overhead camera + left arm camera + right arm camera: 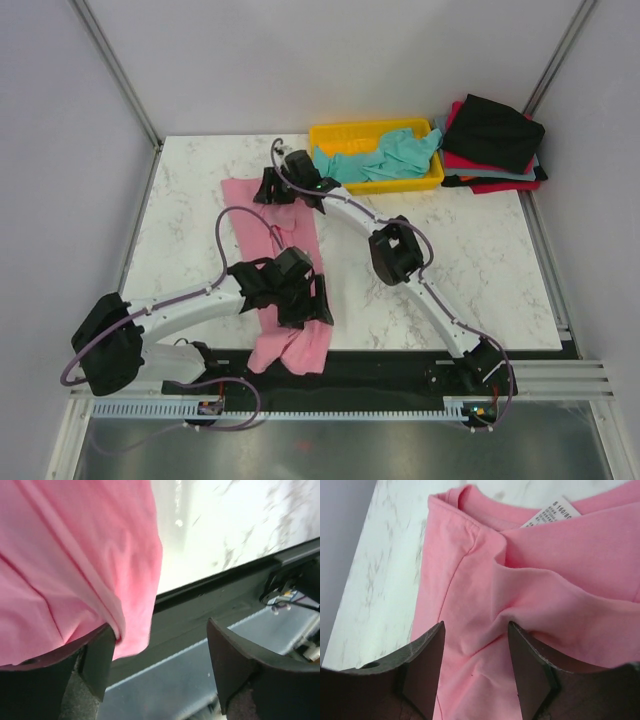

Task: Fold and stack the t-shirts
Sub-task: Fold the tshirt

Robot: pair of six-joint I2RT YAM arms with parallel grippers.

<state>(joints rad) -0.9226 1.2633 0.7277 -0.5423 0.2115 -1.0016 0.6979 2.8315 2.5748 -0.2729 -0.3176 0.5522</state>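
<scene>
the table [470, 270] carries the pink tee [290, 225] as a long narrow strip. it runs from the far left towards the near edge, and its near end spills over that edge in a bunch. the black tee [495, 130] sits on the red tee [500, 185] at the far right corner. just beside them, the teal tee [385, 155] lies heaped in the tray [330, 135].

the step in hand looks like folding the pink strip end to end. the left gripper [305, 305] is at the near end with its fingers spread and nothing pinched; cloth only drapes against one finger. the right gripper [272, 188] is at the far end, also spread, straddling a raised ridge of cloth without clamping it.

to do it well, i'd have each gripper take every layer at its end. the near bunch should be drawn flat before anything is carried over. then lift both ends level so the strip does not twist.

the top view alone shows the whole strip and where the finished pile waits. only the right wrist view shows the collar [465, 492] and the label [554, 511], so that end is the neck. the left wrist and top views both show the hem hanging over the dark rail [210, 605].
</scene>
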